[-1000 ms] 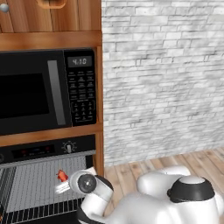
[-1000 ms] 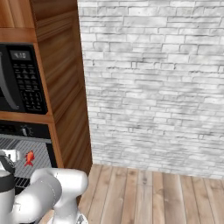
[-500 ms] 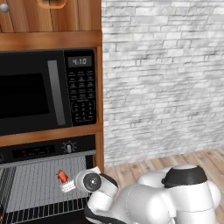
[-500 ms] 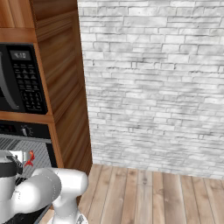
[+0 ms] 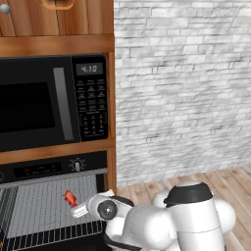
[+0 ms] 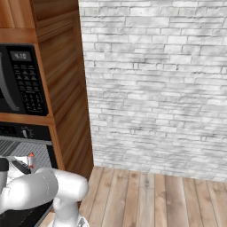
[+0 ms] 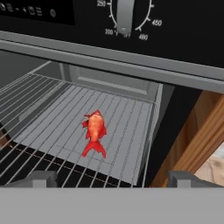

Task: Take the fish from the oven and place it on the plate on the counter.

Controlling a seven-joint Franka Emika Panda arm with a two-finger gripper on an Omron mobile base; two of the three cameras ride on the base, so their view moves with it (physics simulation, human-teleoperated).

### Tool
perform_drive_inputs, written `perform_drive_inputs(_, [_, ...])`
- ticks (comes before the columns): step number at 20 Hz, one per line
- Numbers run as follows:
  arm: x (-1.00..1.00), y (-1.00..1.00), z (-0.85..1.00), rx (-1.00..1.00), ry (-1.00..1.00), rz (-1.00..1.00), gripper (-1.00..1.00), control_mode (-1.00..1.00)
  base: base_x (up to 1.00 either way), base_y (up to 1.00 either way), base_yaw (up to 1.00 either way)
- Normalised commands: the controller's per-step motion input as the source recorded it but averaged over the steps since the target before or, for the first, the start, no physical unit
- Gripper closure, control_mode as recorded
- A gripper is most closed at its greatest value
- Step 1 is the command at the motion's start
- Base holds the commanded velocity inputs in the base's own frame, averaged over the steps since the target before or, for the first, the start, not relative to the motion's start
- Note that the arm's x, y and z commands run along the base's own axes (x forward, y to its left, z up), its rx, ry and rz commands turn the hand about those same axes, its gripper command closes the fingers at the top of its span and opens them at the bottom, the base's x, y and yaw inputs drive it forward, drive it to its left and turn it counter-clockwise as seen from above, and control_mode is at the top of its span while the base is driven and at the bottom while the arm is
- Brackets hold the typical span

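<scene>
Dark fingertips of the tool (image 7: 111, 180) stood far apart at the bottom of my hand view, jaws spread wide and nothing between them. I found the tool at the mouth of the oven (image 7: 183, 39), level with its wire rack (image 7: 57, 109), with the door down. Beyond the tips, the fish (image 7: 95, 131) lay flat on that rack, tail toward the tool, head toward the rear wall, clear of the fingers and not touched. It sat toward the right half of the rack, near but not against the right side wall. Above the opening I noted the control knob (image 7: 125, 15) with its temperature marks. From the left base view, I saw the fish (image 5: 70, 198) just beyond the tool (image 5: 81, 211), and a black microwave (image 5: 49, 100) set in wood above the oven. Farthest back stood a white brick wall (image 5: 181, 88).
</scene>
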Motion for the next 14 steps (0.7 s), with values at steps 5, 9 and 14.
perform_drive_inputs(5, [0.15, 0.0, -0.1, 0.0, -0.02, 0.0, -1.0, -1.0, 0.0, 0.0, 0.0])
perform_drive_inputs(9, [0.32, 0.0, 0.0, 0.0, 0.03, 0.0, -1.0, -1.0, 0.0, 0.0, 0.0])
perform_drive_inputs(14, [0.28, 0.0, 0.0, 0.0, 0.03, 0.0, -1.0, -1.0, 0.0, 0.0, 0.0])
